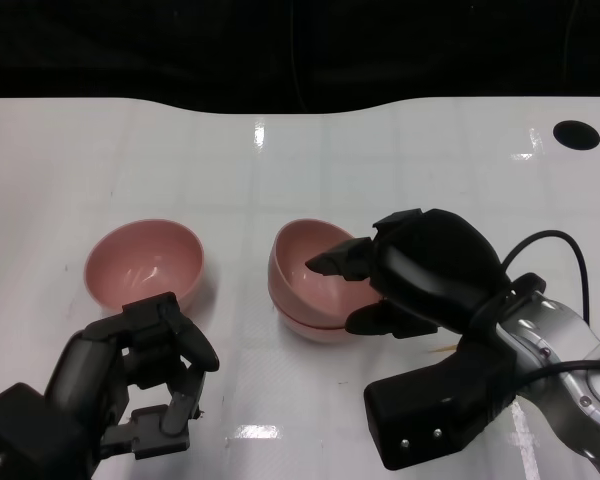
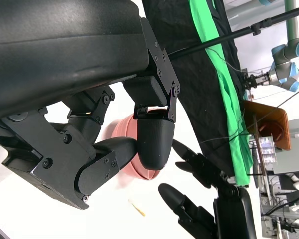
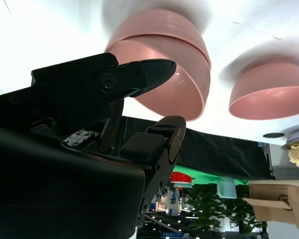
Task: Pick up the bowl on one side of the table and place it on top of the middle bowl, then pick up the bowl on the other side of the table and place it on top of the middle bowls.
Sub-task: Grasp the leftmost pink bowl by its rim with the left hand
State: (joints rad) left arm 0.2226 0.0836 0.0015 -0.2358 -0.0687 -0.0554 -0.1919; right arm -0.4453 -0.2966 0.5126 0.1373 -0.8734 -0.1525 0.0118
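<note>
Two pink bowls are nested in the middle of the table, the upper bowl [image 1: 310,262] sitting slightly tilted in the lower one [image 1: 315,328]. My right hand [image 1: 420,272] is at their right side. One finger reaches over the rim into the upper bowl and the thumb lies outside the wall, with a wide gap between them. The right wrist view shows the same stack [image 3: 164,64] just beyond the fingertips [image 3: 157,67]. A single pink bowl [image 1: 145,262] stands on the left. My left hand [image 1: 150,385] hovers in front of it, fingers loosely bent and holding nothing.
A small tan scrap [image 1: 442,350] lies on the white table [image 1: 280,170] near my right wrist. Dark holes [image 1: 576,133] sit in the far corners. The left wrist view shows a green cloth [image 2: 224,74] and lab equipment beyond the table.
</note>
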